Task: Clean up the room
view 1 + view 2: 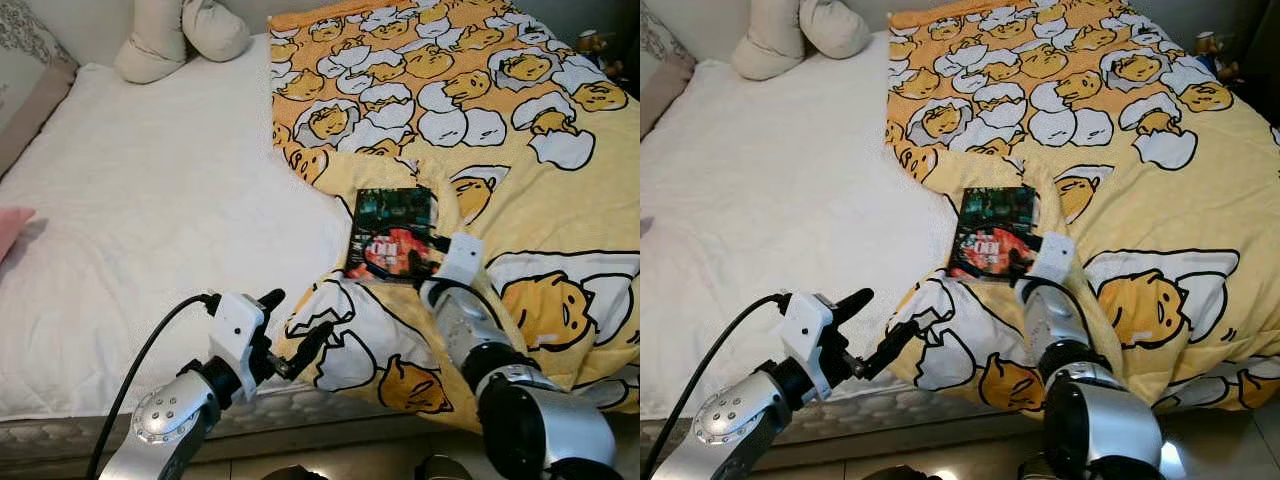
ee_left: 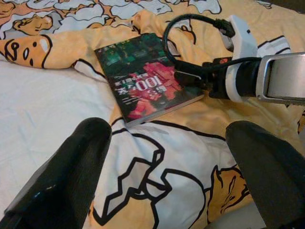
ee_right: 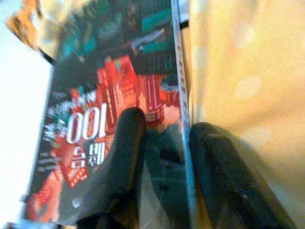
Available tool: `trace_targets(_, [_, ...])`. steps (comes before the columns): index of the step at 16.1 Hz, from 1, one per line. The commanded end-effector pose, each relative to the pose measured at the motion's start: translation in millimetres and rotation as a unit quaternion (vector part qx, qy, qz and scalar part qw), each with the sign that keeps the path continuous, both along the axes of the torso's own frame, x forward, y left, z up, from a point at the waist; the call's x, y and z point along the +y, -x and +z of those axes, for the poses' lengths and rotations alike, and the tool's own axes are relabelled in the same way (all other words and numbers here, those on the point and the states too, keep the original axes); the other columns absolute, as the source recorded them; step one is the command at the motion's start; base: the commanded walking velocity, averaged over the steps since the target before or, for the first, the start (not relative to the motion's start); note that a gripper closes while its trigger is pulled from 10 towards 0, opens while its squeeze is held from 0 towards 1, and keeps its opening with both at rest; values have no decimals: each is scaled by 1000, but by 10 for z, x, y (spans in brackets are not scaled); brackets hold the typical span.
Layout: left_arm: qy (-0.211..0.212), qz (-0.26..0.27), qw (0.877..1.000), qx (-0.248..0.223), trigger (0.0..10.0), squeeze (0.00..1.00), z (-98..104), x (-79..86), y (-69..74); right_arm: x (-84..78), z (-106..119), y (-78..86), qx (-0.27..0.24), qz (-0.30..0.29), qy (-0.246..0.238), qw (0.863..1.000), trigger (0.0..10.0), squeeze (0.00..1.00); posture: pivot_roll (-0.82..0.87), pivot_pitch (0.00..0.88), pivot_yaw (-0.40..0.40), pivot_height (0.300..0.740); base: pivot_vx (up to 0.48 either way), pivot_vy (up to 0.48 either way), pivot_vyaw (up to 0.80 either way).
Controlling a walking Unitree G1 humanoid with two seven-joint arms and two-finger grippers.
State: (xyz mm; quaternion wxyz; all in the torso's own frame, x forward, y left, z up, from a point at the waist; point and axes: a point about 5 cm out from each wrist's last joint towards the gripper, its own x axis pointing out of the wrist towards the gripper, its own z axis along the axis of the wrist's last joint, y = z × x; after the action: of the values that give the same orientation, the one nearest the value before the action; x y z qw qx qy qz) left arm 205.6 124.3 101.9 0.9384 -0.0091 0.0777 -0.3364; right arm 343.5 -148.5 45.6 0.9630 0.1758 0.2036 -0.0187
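A dark book (image 1: 392,232) with a red and green cover lies flat on the yellow egg-print blanket (image 1: 540,190), near the blanket's left border. My right gripper (image 3: 164,129) is down at the book's near right corner. One finger (image 3: 126,143) rests on the cover, and the other lies on the blanket just past the book's edge, a narrow gap between them. My left gripper (image 1: 298,318) hovers open over the blanket's front left corner, pointing at the book (image 2: 145,78), with nothing between its fingers.
The white mattress (image 1: 170,220) spreads to the left. Cream pillows (image 1: 180,35) sit at the head, a patterned cushion (image 1: 25,70) and a pink one (image 1: 10,225) at the far left. A small stuffed toy (image 1: 600,50) is at the back right. The bed's front edge (image 1: 300,410) is just below my arms.
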Motion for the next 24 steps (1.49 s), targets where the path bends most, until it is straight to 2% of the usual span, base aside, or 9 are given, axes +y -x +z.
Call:
trace_targets(1, [-3, 12, 1000, 12, 10000, 0, -43, 58, -12, 139, 51, -34, -11, 15, -29, 999, 0, 0, 41, 92, 198, 740, 0, 0, 0])
trace_targets(8, [-1, 12, 1000, 6, 10000, 0, -42, 43, -61, 81, 136, -82, -24, 15, 11, 1000, 0, 0, 23, 83, 196, 740, 0, 0, 0])
trace_targets(9, [0, 11, 1000, 6, 10000, 0, -41, 35, -63, 48, 45, -30, 1, 25, 49, 999, 10000, 0, 24, 83, 197, 740, 0, 0, 0])
trace_targets(12, [-2, 10, 1000, 6, 10000, 0, -40, 37, -67, 51, -59, 40, 26, 33, 67, 997, 9451, 0, 28, 83, 201, 740, 0, 0, 0])
trace_targets(13, [-3, 11, 1000, 6, 10000, 0, -40, 41, -66, 73, -50, 34, 23, 32, 59, 997, 10000, 1000, 34, 82, 203, 740, 0, 0, 0])
trace_targets(21, [-4, 10, 1000, 5, 10000, 0, -38, 41, -70, 331, 342, -163, -92, 65, 128, 985, 10000, 1000, 32, 81, 204, 740, 0, 0, 0])
trace_targets(22, [-3, 9, 1000, 5, 10000, 0, -42, 32, -72, 307, 263, -138, -61, 56, 112, 990, 10000, 0, 24, 80, 204, 740, 0, 0, 0])
trace_targets(23, [-3, 9, 1000, 5, 10000, 0, -43, 29, -73, 299, 231, -126, -49, 53, 104, 992, 10000, 0, 27, 81, 204, 740, 0, 0, 0])
trace_targets(24, [-4, 9, 1000, 5, 10000, 0, -44, 29, -73, 275, 111, -67, -10, 26, 49, 998, 2667, 0, 28, 82, 204, 740, 0, 0, 0])
